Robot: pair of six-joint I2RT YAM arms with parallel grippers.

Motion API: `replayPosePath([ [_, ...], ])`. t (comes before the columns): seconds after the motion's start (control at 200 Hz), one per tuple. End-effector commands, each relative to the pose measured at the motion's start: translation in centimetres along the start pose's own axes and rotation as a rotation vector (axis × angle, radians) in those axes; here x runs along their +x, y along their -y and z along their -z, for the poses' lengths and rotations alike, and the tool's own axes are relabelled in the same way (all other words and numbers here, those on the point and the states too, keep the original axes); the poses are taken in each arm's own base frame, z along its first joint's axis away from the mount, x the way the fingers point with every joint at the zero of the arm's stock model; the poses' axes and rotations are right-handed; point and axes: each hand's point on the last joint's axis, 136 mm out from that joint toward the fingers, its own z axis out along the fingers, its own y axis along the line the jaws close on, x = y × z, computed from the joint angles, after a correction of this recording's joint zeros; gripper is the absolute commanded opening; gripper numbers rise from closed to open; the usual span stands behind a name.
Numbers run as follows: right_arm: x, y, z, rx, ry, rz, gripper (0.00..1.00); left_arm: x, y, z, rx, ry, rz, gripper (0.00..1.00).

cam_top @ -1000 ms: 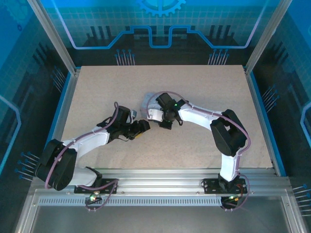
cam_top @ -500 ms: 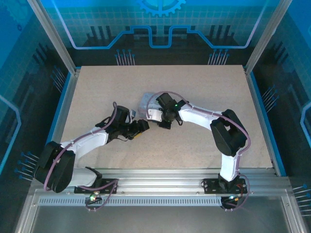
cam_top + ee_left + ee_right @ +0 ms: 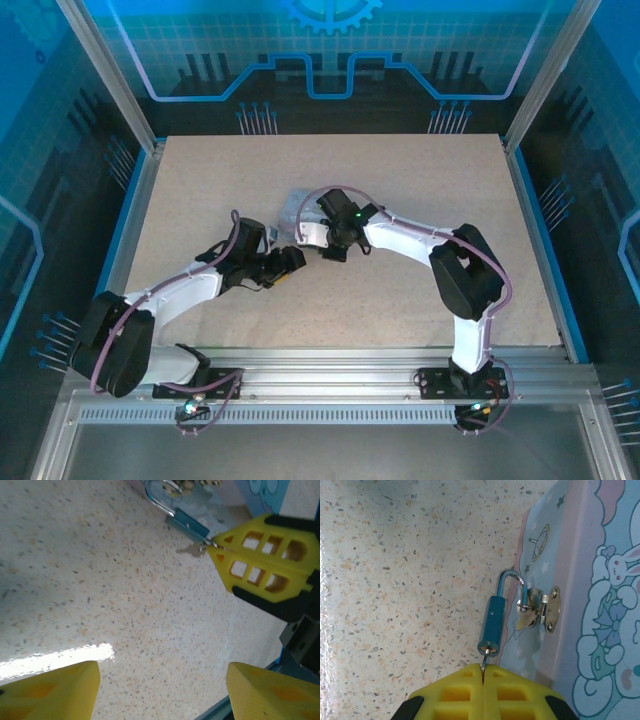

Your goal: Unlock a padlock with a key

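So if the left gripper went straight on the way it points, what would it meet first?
Probably the bare table top, depth unclear.

The left arm (image 3: 190,290) is reaching in from the near left corner of the table. The left gripper (image 3: 292,262) is sitting low near the middle, with its yellow fingers (image 3: 50,690) standing wide apart. The right arm (image 3: 420,240) is bending in from the near right side. The right gripper (image 3: 482,672) is pointing at the left one and pinching the key (image 3: 191,551) tight.
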Motion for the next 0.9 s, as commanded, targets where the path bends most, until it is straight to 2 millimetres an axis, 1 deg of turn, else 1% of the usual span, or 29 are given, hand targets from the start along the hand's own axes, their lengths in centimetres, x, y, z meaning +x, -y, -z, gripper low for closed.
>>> replayPosePath([
  [0.0, -0.1, -0.6, 0.9, 0.008, 0.018, 0.007, 0.00, -1.4, -0.9, 1.5, -0.035, 0.088, 0.009, 0.70],
  [0.105, -0.1, -0.9, 1.5, 0.017, 0.022, 0.005, 0.00, -3.0, -1.6, 2.9, -0.054, 0.176, 0.043, 0.71],
  [0.205, 0.0, -1.4, 1.7, 0.018, 0.022, 0.003, 0.00, -5.1, -2.4, 4.2, -0.079, 0.263, 0.084, 0.72],
  [0.305, 0.3, -2.0, 1.5, 0.014, 0.016, 0.007, 0.00, -7.2, -2.3, 4.6, -0.080, 0.303, 0.099, 0.71],
  [0.42, 0.4, -2.5, 1.3, 0.007, 0.011, 0.005, 0.00, -9.5, -1.6, 3.6, -0.105, 0.294, 0.078, 0.67],
  [0.455, 0.5, -2.6, 1.3, 0.009, 0.013, 0.005, 0.00, -10.4, -1.0, 3.3, -0.101, 0.294, 0.068, 0.65],
  [0.535, 0.4, -2.6, 1.3, 0.011, 0.015, 0.003, 0.00, -12.2, -0.9, 2.4, -0.112, 0.302, 0.066, 0.63],
  [0.605, 0.5, -2.7, 1.3, 0.009, 0.012, 0.004, 0.00, -13.7, -1.1, 1.8, -0.126, 0.309, 0.079, 0.59],
  [0.655, 0.5, -2.7, 1.3, 0.009, 0.012, 0.004, 0.00, -14.5, -1.6, 1.3, -0.150, 0.300, 0.100, 0.56],
  [0.77, 0.4, -2.7, 1.2, 0.010, 0.014, 0.011, 0.00, -15.4, -2.9, 0.2, -0.195, 0.287, 0.127, 0.50],
  [0.896, 0.3, -2.5, 1.1, 0.014, 0.015, 0.019, 0.00, -15.1, -3.7, -1.1, -0.211, 0.244, 0.148, 0.44],
])
